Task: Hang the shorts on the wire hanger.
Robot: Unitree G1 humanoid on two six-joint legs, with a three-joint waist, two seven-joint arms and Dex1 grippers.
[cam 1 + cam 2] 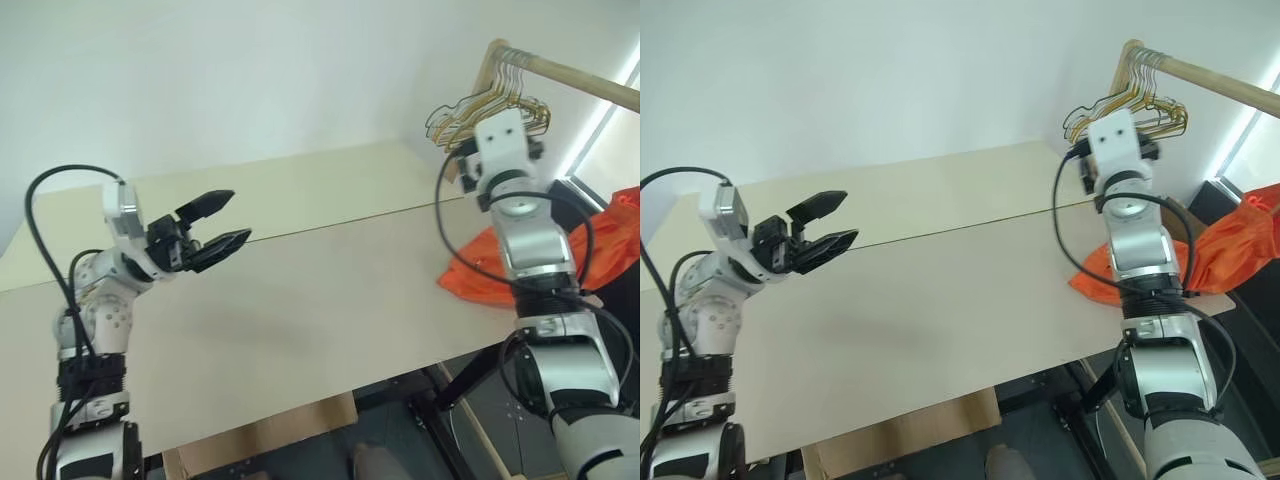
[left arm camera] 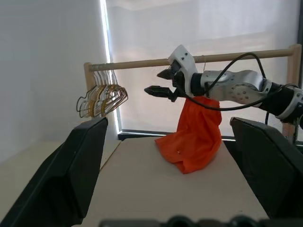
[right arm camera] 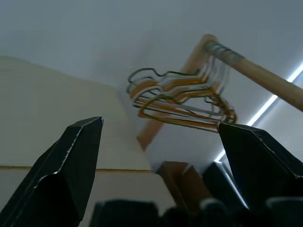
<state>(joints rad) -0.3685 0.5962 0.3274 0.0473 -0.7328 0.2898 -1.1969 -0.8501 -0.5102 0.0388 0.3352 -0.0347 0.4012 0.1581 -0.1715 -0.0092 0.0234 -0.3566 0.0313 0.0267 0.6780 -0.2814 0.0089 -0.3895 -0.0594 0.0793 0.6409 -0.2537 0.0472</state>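
- Currently: shorts (image 2: 194, 130) draped from the wooden rail (image 2: 142, 63), lower end slumped on the tabletop (image 1: 300, 290) at its right end; apparently hung already, though carrying wire hanger not discernible.
- Bunch of gold hangers (image 3: 182, 101) parked at rail's end, clear of the shorts.
- Right pincer (image 2: 163, 82) spread wide, empty, aimed toward that bunch.
- Left pincer (image 1: 215, 225) gaping, empty, hovering over bare tabletop, well apart.

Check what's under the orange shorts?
The shorts hang from the wooden rail, their lower folds slumped on the table. Whatever holds them at the rail is hidden behind the right pincer.
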